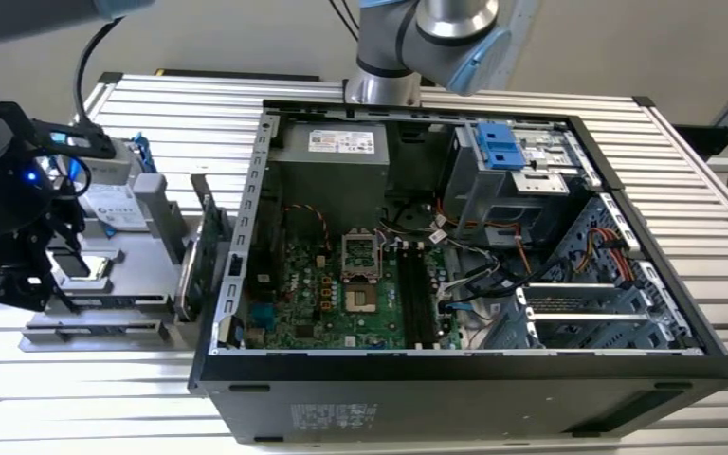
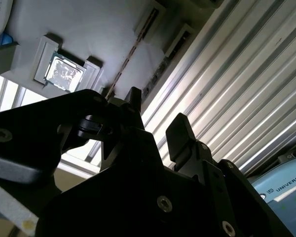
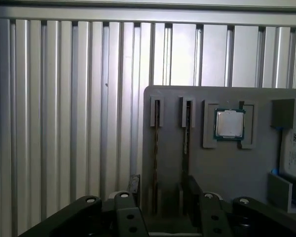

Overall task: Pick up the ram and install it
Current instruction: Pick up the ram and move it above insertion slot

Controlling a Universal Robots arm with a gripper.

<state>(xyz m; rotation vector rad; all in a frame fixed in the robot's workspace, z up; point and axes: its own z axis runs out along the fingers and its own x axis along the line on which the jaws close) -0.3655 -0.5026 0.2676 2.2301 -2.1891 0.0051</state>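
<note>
— Over the grey fixture tray (image 3: 227,168), where was your gripper (image 3: 163,182)?
— Spread wide, empty, close to the ram (image 3: 156,143) standing edgewise in that tray's slot. Pick-up looked pending; you needed to centre on it.

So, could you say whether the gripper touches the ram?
No. In the first wrist view the open gripper frames the near end of the ram in the holder, with clear air between them.

Clear air above upright ram (image 3: 186,143); twin stick (image 3: 156,143) close beside.
</note>
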